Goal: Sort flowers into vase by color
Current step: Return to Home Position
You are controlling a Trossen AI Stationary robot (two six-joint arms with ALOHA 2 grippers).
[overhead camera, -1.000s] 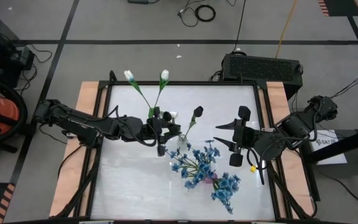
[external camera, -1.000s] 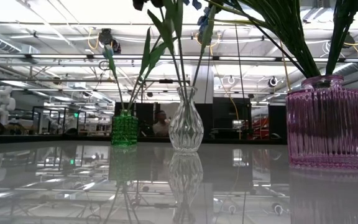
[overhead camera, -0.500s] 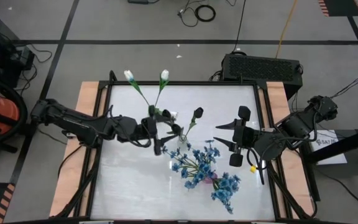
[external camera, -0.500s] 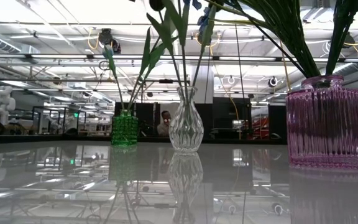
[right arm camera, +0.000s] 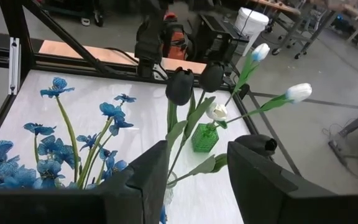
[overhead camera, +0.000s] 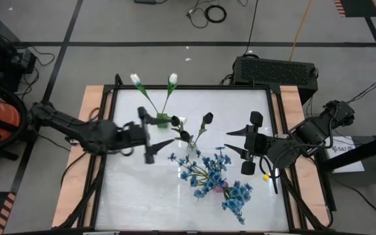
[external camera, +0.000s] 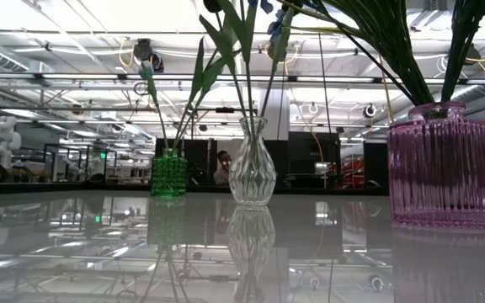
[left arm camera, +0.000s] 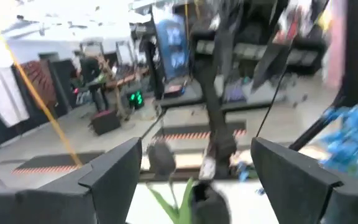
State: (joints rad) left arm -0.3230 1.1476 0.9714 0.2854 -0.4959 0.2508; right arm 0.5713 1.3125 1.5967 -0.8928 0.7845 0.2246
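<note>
Three vases stand mid-table. The green vase (overhead camera: pixel 159 118) holds white tulips (overhead camera: pixel 136 79). The clear vase (external camera: pixel 252 172) holds black tulips (right arm camera: pixel 180 87). The pink vase (external camera: pixel 445 164) holds blue flowers (overhead camera: pixel 214 173). My left gripper (overhead camera: pixel 162 132) hovers open and empty, above the table just left of the green and clear vases. My right gripper (overhead camera: pixel 230 141) hangs open and empty, right of the clear vase, pointing at the flowers.
A black box (overhead camera: pixel 276 70) sits beyond the table's far right corner. Wooden strips (overhead camera: pixel 90 130) run along the table's left and right sides. The glossy white tabletop (overhead camera: pixel 129 189) is bare at near left. A person (external camera: pixel 222 166) shows far behind the vases.
My left gripper has opened at the black tulips in the clear vase. It has then drawn back toward the table's left edge and risen a little. The black tulip stays standing in the clear vase, its leaves shifted slightly.
</note>
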